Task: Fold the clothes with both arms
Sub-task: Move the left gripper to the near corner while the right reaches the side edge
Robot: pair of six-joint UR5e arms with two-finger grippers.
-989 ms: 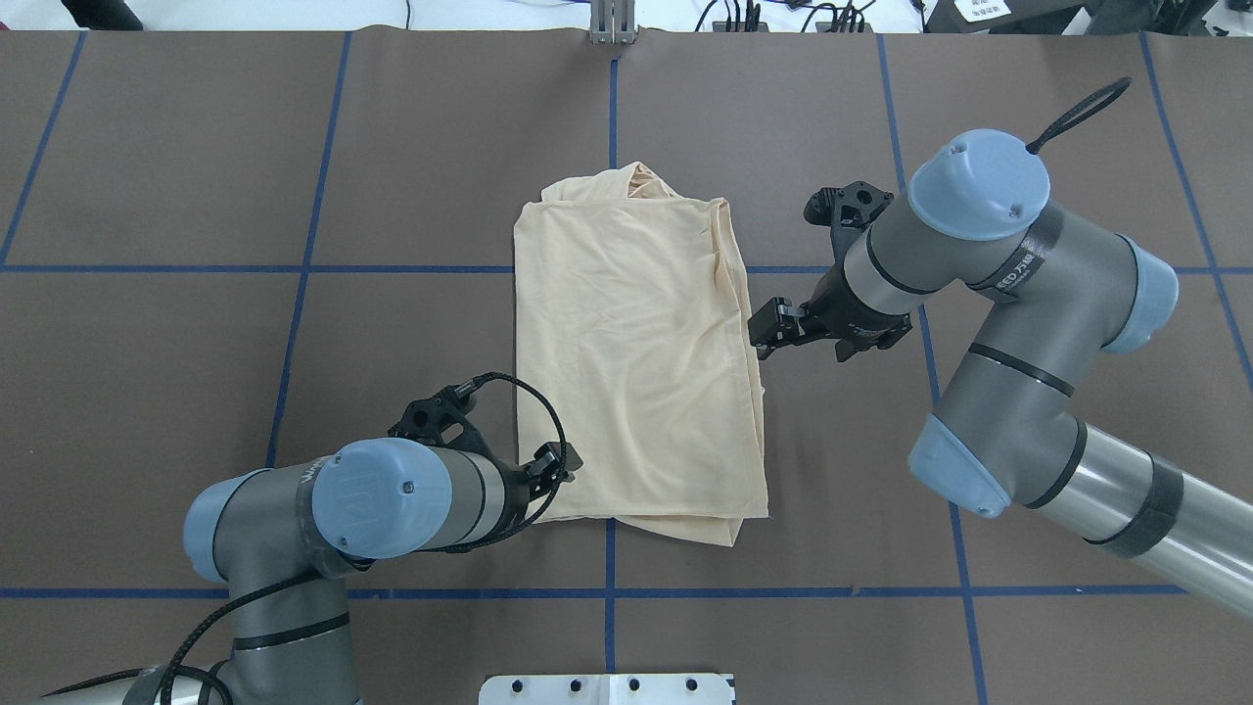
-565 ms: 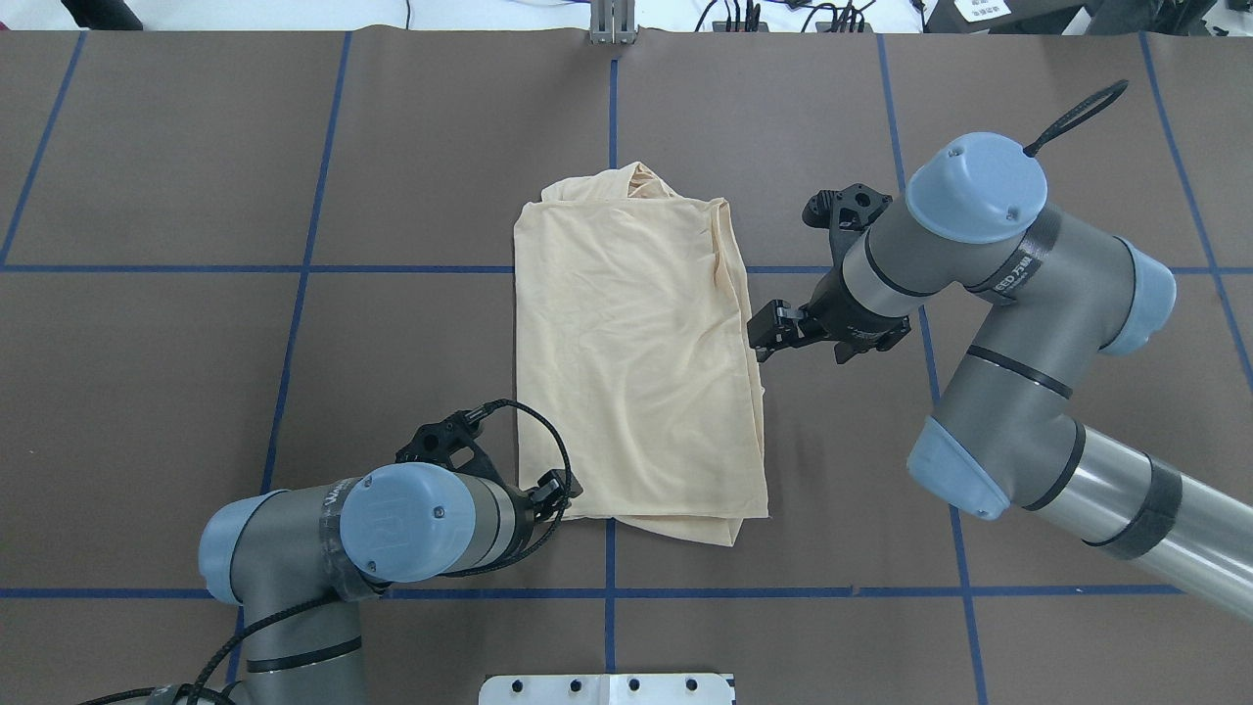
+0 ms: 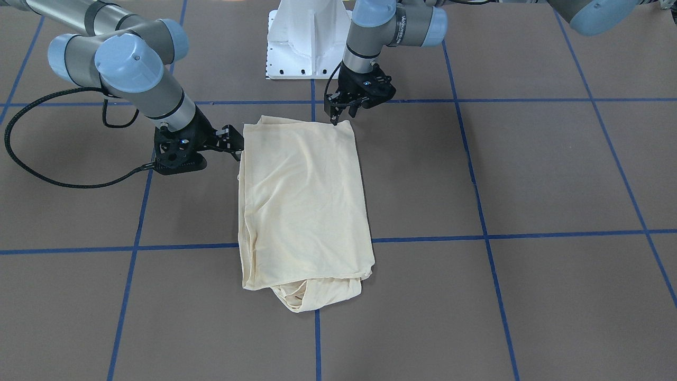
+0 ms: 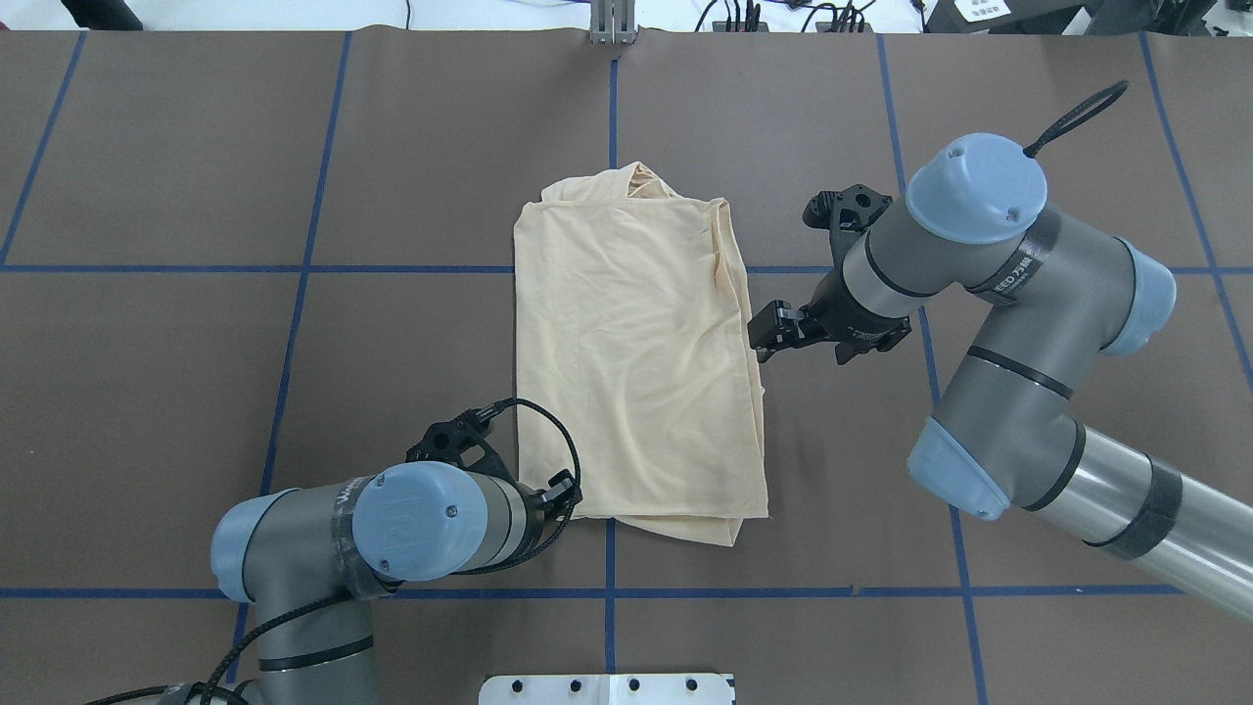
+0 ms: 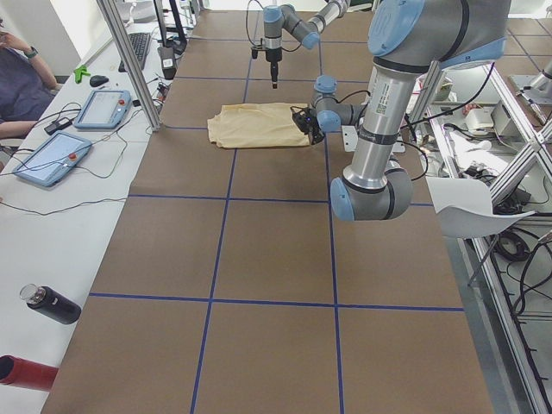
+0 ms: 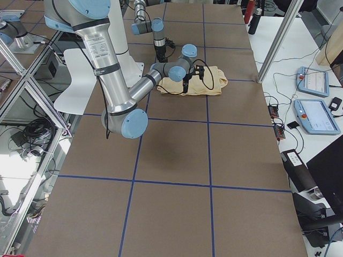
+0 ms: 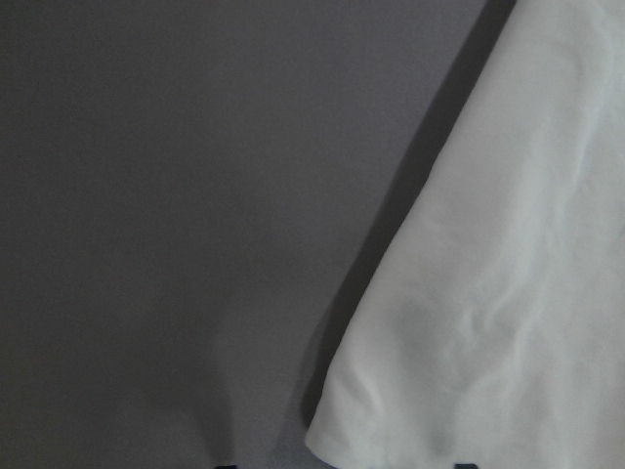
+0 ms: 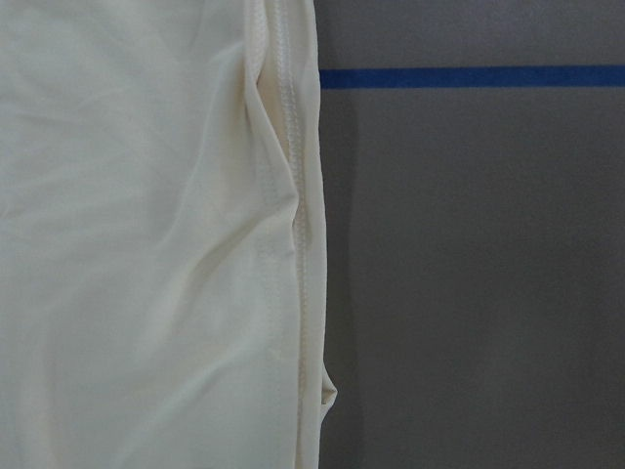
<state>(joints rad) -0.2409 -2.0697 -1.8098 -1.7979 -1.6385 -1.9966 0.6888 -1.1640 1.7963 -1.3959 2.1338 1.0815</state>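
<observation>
Forward of the white pedestal (image 3: 312,47), on the bench (image 3: 529,174): T-shirt (image 3: 304,201), folded long, axis running straight away from the pedestal. Left hand (image 3: 342,115), fingers spread, at its pedestal-end corner; right hand (image 3: 239,144), likewise spread and empty, beside one long edge, farther out.

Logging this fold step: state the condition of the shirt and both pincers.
T-shirt: folded into a narrow rectangle, flat on the table, print hidden.
Left pincer: open, at the T-shirt's robot-side corner, holding nothing.
Right pincer: open, beside the T-shirt's long edge, holding nothing.
</observation>
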